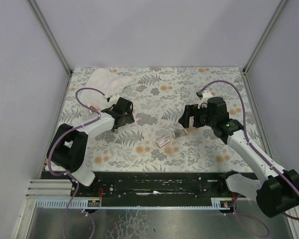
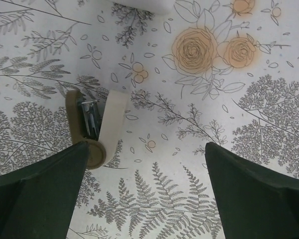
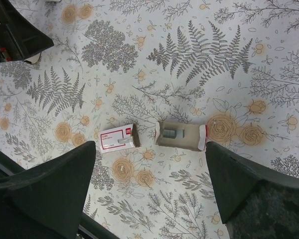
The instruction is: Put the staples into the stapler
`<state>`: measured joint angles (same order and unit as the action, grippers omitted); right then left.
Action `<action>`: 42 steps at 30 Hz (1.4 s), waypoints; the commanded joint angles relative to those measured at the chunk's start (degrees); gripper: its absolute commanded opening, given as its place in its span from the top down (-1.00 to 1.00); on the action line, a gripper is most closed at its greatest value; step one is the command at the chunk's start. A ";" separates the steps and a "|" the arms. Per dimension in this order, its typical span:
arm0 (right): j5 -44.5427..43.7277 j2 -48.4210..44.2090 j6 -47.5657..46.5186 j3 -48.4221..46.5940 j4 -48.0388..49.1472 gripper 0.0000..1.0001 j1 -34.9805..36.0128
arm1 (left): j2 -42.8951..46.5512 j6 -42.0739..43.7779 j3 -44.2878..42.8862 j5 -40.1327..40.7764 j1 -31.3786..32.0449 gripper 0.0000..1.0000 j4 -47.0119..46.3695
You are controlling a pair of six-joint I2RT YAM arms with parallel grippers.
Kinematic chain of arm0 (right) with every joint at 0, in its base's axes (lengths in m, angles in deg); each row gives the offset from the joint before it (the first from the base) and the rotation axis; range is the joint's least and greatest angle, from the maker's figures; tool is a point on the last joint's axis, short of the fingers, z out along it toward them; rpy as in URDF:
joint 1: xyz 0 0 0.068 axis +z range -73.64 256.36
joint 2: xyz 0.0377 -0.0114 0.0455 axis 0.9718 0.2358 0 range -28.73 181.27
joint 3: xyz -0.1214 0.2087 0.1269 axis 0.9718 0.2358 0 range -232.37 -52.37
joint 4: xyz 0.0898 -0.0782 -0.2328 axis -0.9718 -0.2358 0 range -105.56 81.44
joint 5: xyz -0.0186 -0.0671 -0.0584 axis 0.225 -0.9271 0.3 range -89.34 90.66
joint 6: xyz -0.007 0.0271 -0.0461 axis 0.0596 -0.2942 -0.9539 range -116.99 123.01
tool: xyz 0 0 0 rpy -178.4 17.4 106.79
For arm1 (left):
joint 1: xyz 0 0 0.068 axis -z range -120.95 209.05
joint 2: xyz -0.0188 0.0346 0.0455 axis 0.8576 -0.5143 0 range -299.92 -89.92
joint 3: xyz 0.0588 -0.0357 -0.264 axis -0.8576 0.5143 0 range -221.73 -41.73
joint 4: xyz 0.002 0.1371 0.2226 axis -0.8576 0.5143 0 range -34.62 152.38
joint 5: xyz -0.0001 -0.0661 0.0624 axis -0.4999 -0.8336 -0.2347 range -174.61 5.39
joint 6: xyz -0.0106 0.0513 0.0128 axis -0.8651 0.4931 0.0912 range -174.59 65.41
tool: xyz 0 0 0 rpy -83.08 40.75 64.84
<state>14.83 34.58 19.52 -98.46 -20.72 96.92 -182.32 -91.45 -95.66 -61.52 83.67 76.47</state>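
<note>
The pinkish-tan stapler (image 2: 103,130) lies hinged open on the floral table, its silver channel (image 2: 88,118) showing. My left gripper (image 2: 145,149) is open and empty just above the table, its left finger (image 2: 45,189) right by the stapler's round hinge end. The staples box is taken apart: the red-and-white sleeve (image 3: 118,138) with a short silver strip on it, and the cardboard inner tray (image 3: 182,137) holding silver staples (image 3: 173,133). My right gripper (image 3: 149,147) is open and empty, hovering above the tray. Sleeve (image 1: 164,141) and tray (image 1: 180,134) also show from above.
A white cloth (image 1: 108,82) lies at the table's back left, behind the left gripper (image 1: 120,112). The right gripper (image 1: 189,117) is right of centre. Grey walls enclose the table on three sides. The black base rail (image 1: 154,185) runs along the near edge.
</note>
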 commanded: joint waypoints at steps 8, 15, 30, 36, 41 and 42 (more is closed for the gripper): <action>0.48 0.51 1.15 -1.16 0.73 -0.95 -0.17 | 2.13 -1.94 1.22 4.10 -3.42 -1.00 0.17; 0.81 1.98 1.32 -1.82 0.12 -0.94 -0.18 | -0.16 -1.27 2.41 1.68 -5.90 -0.94 -2.61; 0.08 2.55 0.76 -2.49 -1.14 -0.94 -0.17 | -4.74 2.54 2.29 0.33 -7.04 0.26 -4.82; 5.54 2.62 -0.53 -2.73 -0.41 -0.95 -0.24 | 3.11 4.99 5.57 -4.47 -6.98 0.80 -4.97; 13.70 2.10 -0.92 -2.76 1.61 -0.96 -0.19 | 14.09 5.53 8.89 -19.45 -6.89 1.00 -6.22; 15.91 2.04 -0.89 -2.74 2.20 -0.96 -0.17 | 16.22 5.91 9.33 -24.54 -6.83 1.00 -7.06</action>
<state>21.48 37.20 19.68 -98.48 -21.90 96.92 -174.06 -87.30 -87.81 -70.18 76.98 73.21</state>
